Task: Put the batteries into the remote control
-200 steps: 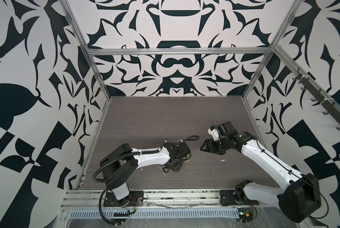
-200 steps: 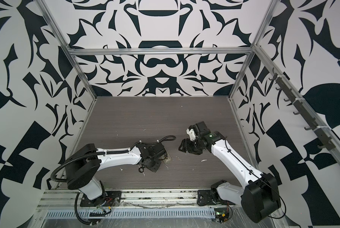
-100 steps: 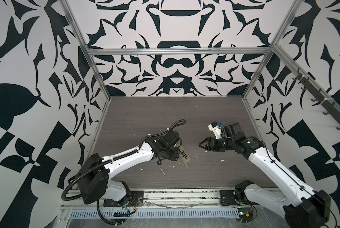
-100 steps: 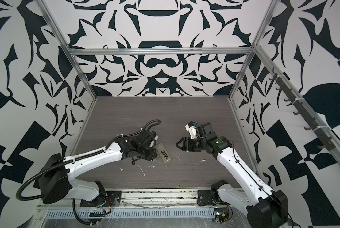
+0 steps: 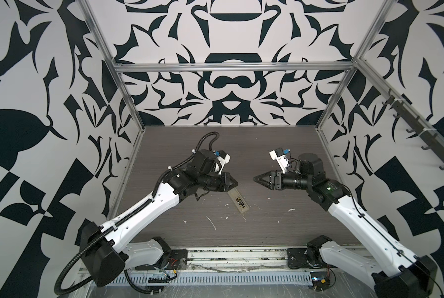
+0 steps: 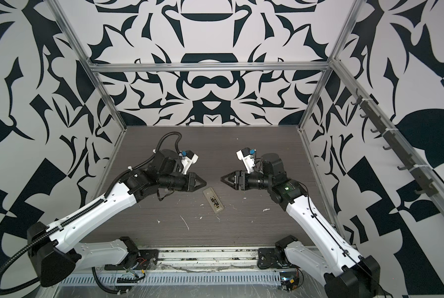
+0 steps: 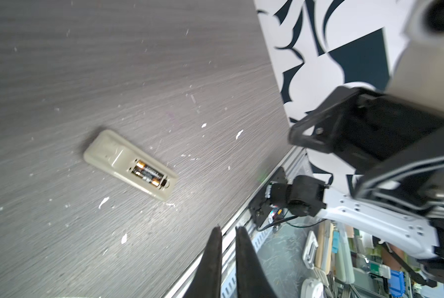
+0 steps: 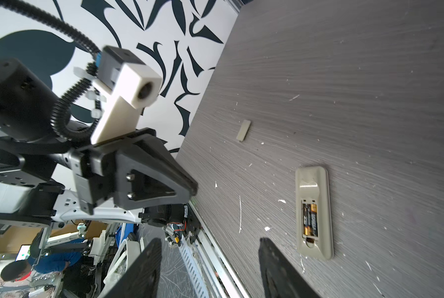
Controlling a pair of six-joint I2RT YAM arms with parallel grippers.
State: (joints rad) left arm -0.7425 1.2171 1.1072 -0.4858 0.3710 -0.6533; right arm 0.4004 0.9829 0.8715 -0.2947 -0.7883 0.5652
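Remote control (image 5: 238, 202) lies back-up on the table (image 5: 267, 154), between the two arms and a little toward the front rail from both claws. Both batteries (image 7: 147, 173) sit side by side in its recess, with no cover over them. The long axis runs diagonally: one end is close by the tip of the left gripper (image 5: 236, 183), the other points front-right. The left gripper is slightly open and empty; the right gripper (image 5: 255, 178) stands partly spread, also empty. I judge the left arm nearer. A small pale slab (image 8: 243, 130), likely the cover, lies well apart.
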